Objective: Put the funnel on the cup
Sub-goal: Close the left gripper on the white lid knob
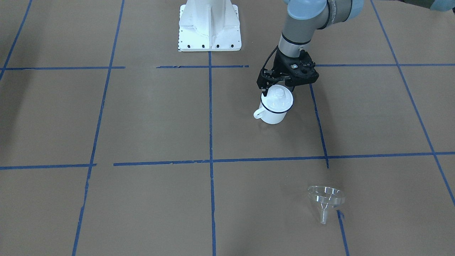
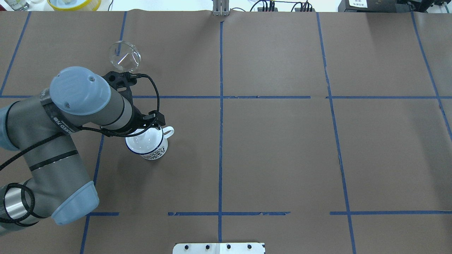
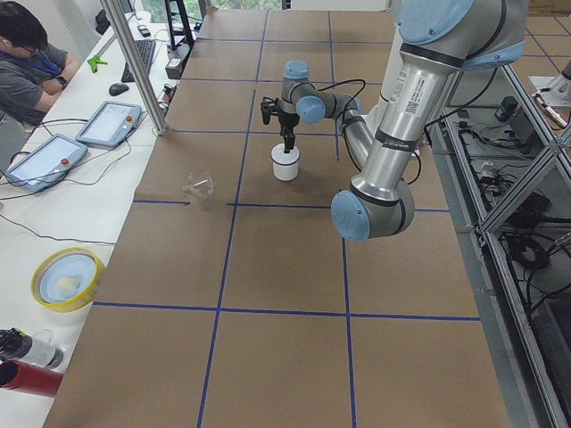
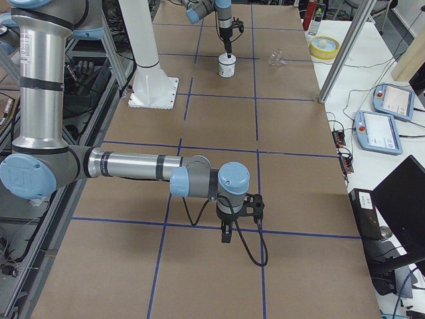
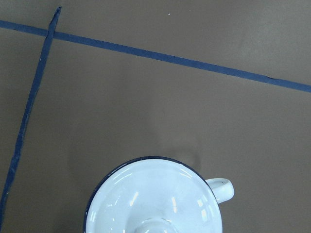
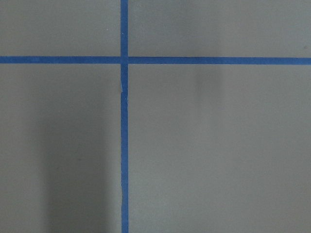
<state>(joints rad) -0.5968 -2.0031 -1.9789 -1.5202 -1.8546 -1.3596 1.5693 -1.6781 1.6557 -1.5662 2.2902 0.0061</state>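
The cup [image 1: 273, 117], a white enamel mug with a dark blue rim, stands on the brown paper with a round white knobbed lid [image 1: 278, 97] on it. My left gripper [image 1: 279, 87] hangs just above the lid's knob, its fingers apart and empty. The left wrist view shows the lid [image 5: 155, 194] and the cup's handle [image 5: 221, 189] at its bottom edge. The clear funnel [image 1: 325, 199] lies apart on the paper, also in the overhead view [image 2: 124, 54]. My right gripper [image 4: 226, 238] points down over bare paper far from both; it is open.
Blue tape lines divide the brown paper into squares. The robot's white base plate [image 1: 209, 28] stands at the table's middle edge. A yellow bowl [image 2: 74, 3] and operators' tablets [image 3: 111, 120] lie beyond the far edge.
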